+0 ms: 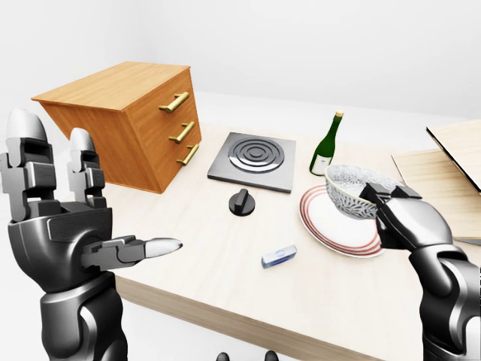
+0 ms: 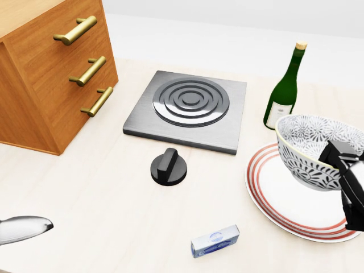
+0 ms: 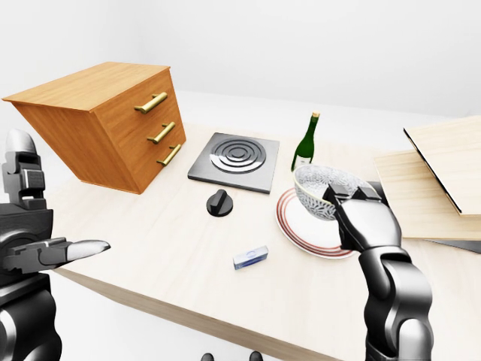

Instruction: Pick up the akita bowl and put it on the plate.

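White-and-black akita bowl (image 2: 307, 153) hangs low over the red-ringed plate (image 2: 278, 206), right robot hand (image 1: 409, 222) clamped on its rim; next, lower, then release.

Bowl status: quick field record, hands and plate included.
bowl: tilted, over the plate's right part in the head view; contact unclear
plate: on the table, red-ringed
right hand: shut on bowl rim
left hand: open, raised, holding nothing
bottle: upright, above the plate in the head view
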Tool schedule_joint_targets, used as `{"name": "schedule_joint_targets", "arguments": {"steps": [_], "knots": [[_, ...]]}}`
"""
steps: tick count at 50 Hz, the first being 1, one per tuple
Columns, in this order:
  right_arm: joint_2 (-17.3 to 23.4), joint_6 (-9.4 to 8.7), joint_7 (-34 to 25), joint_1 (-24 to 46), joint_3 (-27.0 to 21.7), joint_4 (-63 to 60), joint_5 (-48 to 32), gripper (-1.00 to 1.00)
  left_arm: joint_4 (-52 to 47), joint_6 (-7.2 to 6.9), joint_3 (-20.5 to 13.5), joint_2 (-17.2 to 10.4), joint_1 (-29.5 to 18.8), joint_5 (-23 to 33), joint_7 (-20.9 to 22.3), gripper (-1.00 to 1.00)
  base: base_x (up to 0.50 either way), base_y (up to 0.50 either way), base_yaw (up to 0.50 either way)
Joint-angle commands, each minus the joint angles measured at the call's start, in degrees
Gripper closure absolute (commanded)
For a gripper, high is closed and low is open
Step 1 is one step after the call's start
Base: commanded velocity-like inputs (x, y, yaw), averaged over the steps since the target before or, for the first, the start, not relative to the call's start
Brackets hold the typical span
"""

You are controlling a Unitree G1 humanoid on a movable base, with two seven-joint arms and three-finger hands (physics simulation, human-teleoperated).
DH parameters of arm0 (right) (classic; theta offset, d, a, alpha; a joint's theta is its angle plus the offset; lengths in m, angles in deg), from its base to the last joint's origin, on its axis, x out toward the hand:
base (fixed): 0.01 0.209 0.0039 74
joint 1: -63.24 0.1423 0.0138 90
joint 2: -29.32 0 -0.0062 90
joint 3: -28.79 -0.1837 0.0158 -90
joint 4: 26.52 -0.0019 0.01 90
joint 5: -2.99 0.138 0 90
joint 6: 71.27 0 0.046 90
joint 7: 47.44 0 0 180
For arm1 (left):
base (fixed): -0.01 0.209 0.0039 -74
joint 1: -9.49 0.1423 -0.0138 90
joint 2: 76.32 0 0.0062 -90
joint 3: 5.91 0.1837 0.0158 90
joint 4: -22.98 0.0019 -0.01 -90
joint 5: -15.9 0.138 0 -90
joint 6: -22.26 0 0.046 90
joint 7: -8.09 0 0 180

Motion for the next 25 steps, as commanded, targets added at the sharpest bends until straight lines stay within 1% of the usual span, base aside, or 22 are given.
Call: {"name": "schedule_joint_targets", "arguments": {"steps": [1, 11, 16, 23, 25], "knots": [[1.85, 0.00, 3.79, 1.82, -0.54, 3.78, 0.34, 1.00, 0.03, 0.00, -0.02, 0.07, 0.11, 0.00, 0.14, -1.00, 0.00, 0.00, 0.00], [2.26, 0.00, 6.87, 2.09, 0.46, 7.59, -0.51, 1.00, 0.18, 0.00, 0.11, 0.10, 0.17, 0.19, 0.19, -1.00, 0.00, 0.00, 0.00], [2.74, 0.00, 6.27, 2.83, 0.87, 7.32, -0.40, 1.00, 0.38, 0.00, 0.17, 0.11, 0.17, 0.25, 0.24, -1.00, 0.00, 0.00, 0.00], [3.39, 0.00, 6.72, 5.67, 3.37, 9.33, -1.29, 1.00, 0.66, 0.00, 0.39, 0.16, 0.15, 0.55, 0.22, -1.00, 0.00, 0.00, 0.00], [3.41, -0.33, 6.62, 6.26, 3.98, 9.40, -1.39, 1.00, 0.44, 0.00, 0.40, 0.17, 0.25, 0.48, 0.25, -1.00, 0.00, 0.00, 0.00]]}}
